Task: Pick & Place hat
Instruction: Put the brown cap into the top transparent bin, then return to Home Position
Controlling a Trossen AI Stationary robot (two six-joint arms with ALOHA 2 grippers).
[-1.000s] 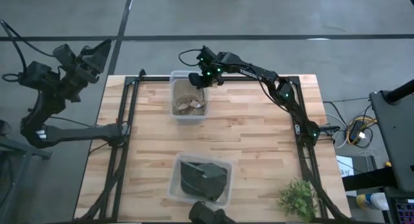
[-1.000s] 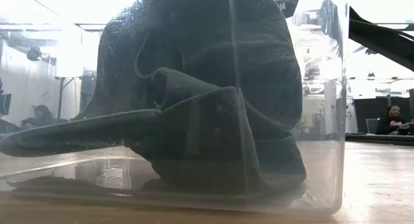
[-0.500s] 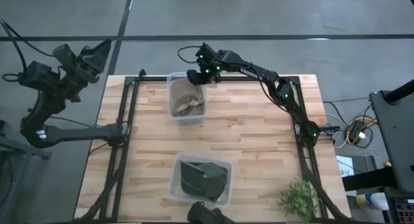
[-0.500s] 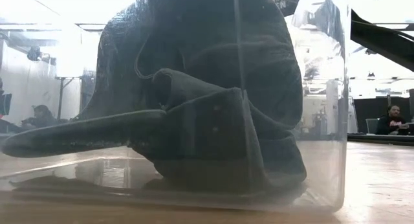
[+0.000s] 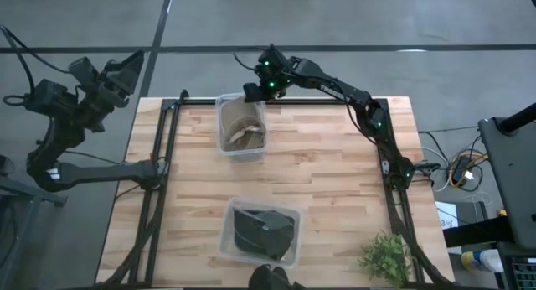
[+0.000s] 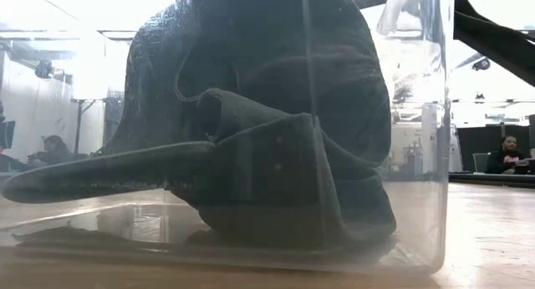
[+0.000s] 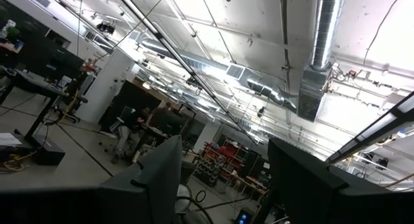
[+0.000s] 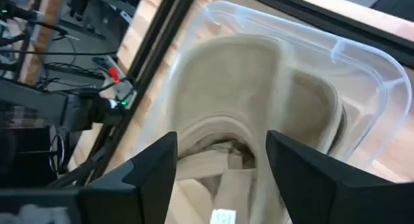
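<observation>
Inside the clear bin (image 5: 242, 126) at the bench's (image 5: 335, 189) far edge lies the tan hat (image 8: 259, 107), folded on itself. Just above that bin's far rim hangs the right tool (image 5: 254, 92), its two fingers (image 8: 154, 179) spread wide apart, holding nothing and touching neither hat nor bin. Nearer along the bench, well apart from that bin, a second clear bin (image 5: 261, 232) holds a dark hat (image 6: 259, 130). Off past the bench's left corner waits the left tool (image 5: 126, 68), fingers apart, empty.

Industrial lab: exposed ceiling ducts (image 7: 321, 49), workstations (image 7: 39, 81)
</observation>
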